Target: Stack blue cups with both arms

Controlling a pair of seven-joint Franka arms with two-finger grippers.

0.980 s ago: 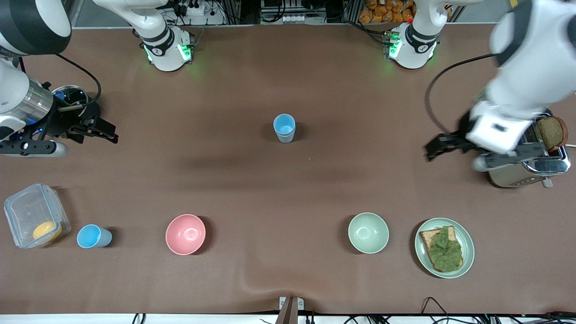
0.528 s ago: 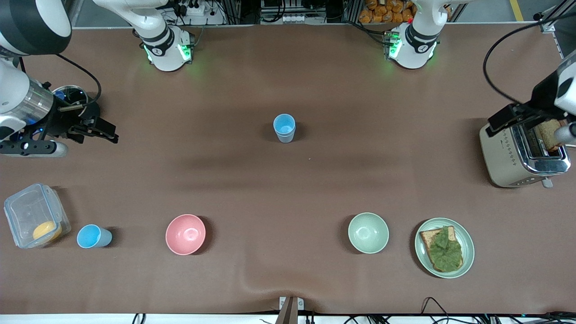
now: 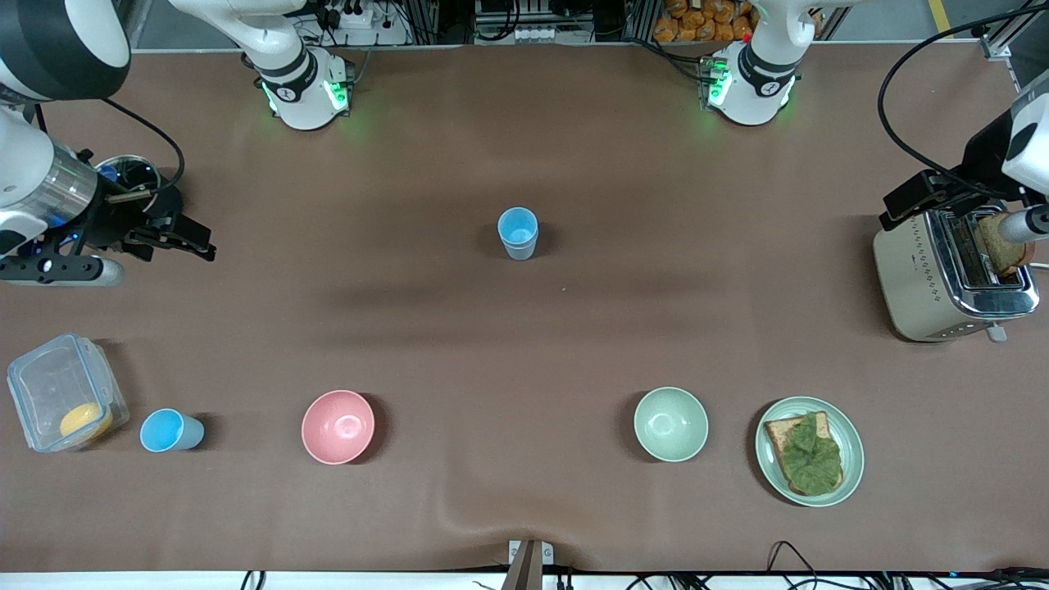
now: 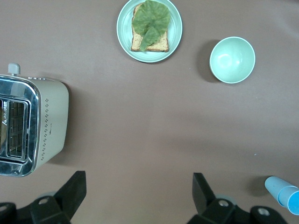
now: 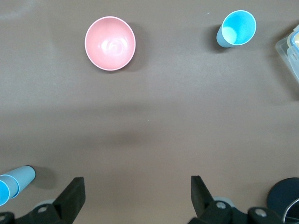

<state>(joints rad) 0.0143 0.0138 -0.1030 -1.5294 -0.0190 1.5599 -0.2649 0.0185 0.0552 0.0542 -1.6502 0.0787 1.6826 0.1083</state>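
Brown worktop [image 3: 524, 344] set with three blue cups and much else; a stack of two blue cups [image 3: 518, 233] upright near the middle, well apart from both grippers, nothing standing close around it; third blue cup [image 3: 168, 430] toward the right arm's end, nearer the front camera, just beside a clear lidded container [image 3: 61, 392] with something orange inside; pink bowl [image 3: 338, 426] in the same row, between that cup and the pale green bowl [image 3: 670, 424]; green plate [image 3: 809, 451] with toast and a lettuce leaf just beside the green bowl, toward the left arm's end; toaster [image 3: 951, 279] at the left arm's end with a slice of bread [image 3: 1001, 246] standing in its slot

Right gripper [image 3: 184, 239] raised over bare worktop at the right arm's end, fingers [image 5: 70, 198] spread wide, holding nothing; third cup well apart from it, nearer the front camera; dark round container [image 3: 131, 174] beside the right arm's wrist

Left gripper [image 3: 914, 201] up over the toaster's edge, fingers [image 4: 72, 191] spread wide, holding nothing; middle cups [image 4: 283, 193] well apart from it, toward the table's centre
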